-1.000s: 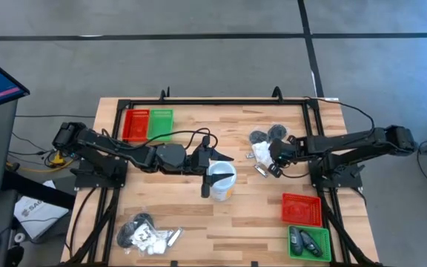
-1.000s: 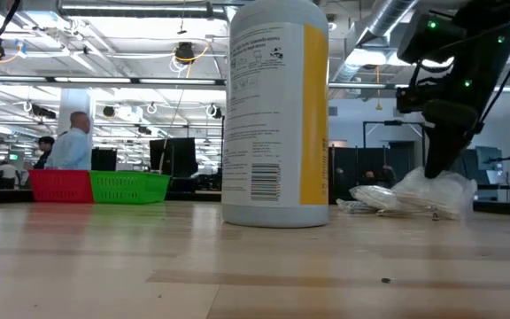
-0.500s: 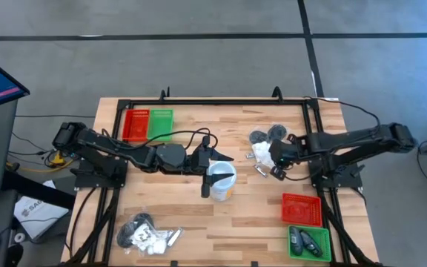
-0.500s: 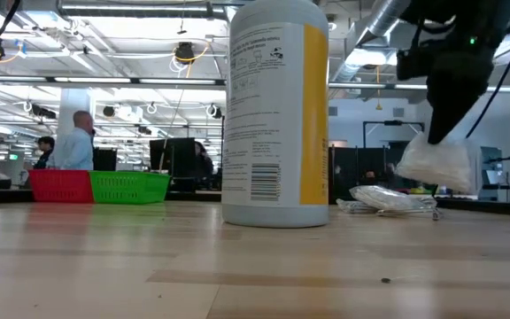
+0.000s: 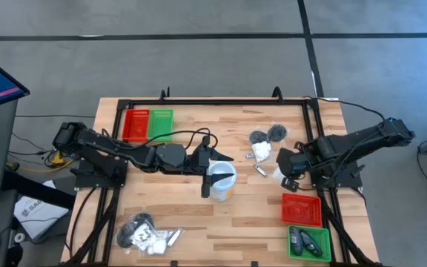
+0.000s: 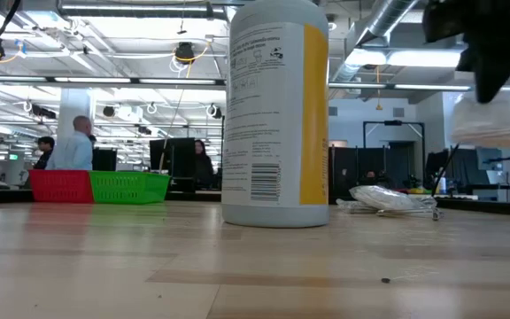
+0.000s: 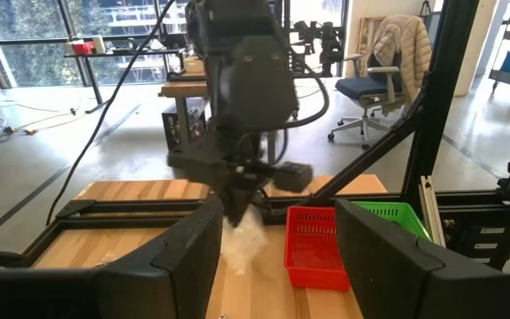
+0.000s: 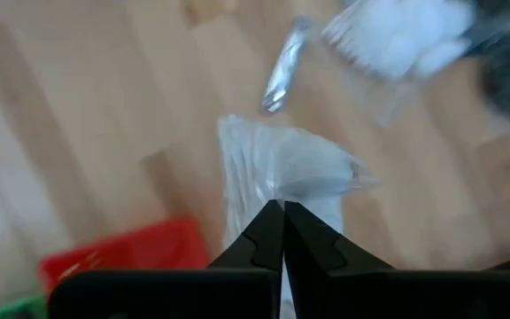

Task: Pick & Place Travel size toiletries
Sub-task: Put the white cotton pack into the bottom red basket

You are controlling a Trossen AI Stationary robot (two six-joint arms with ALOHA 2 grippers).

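A: Where is the white crinkly sachet?

B: Pinched in the right gripper, jaws closed tight on its top, hanging clear above bare wood, between the toiletry pile and the near red tray.

A: Room around it?

B: Open planks below; a slim silvery tube lies near.

A: The other arm?

B: The left gripper sits at the white cup mid-table, fingers half open. The table's black frame rail bounds the far edge.
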